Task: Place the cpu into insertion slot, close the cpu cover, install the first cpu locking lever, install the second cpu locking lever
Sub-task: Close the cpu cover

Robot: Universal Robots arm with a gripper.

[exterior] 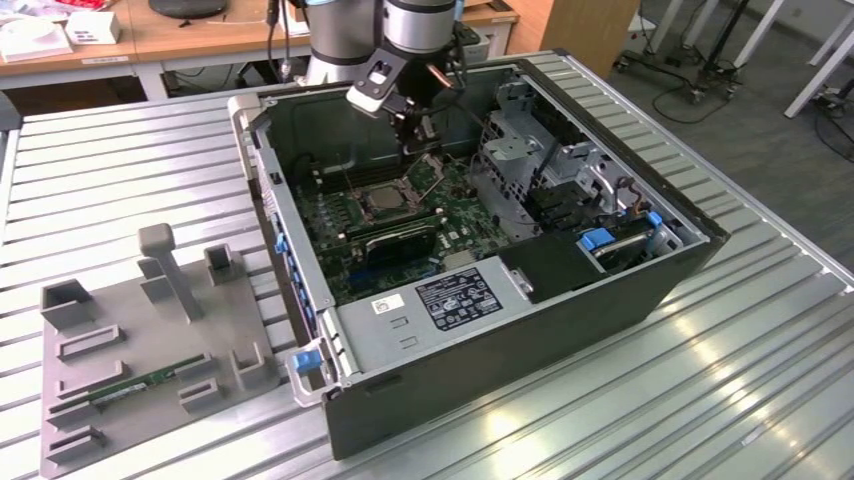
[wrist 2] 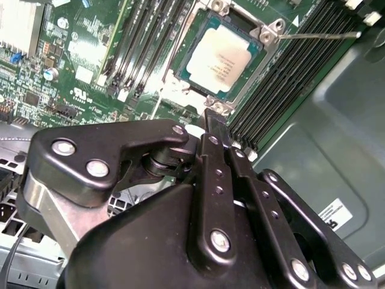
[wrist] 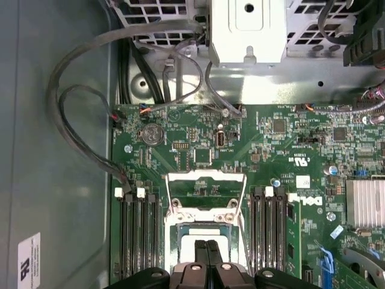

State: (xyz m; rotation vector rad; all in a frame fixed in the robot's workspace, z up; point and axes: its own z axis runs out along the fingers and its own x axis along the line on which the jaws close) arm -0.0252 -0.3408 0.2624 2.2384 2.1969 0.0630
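Poised low inside the open computer case (exterior: 561, 330) with the hand (wrist: 208, 251) pinched fully shut and empty, tips just beside the raised cpu cover (wrist: 206, 176), seemingly for pressing it over the cpu (wrist 2: 219, 57) already seated in the insertion slot (wrist 2: 267, 31).

I'm seeing the cpu (wrist 2: 218, 58) showing a dull silver-tan metal top, the cpu cover (wrist: 204, 176) gleaming as bare silvery metal, and the ribbed metal table (exterior: 747, 380) shining glossy at the exterior view's lower right.

Arm pts down, claw (wrist: 207, 244) closed w/ tips touching.
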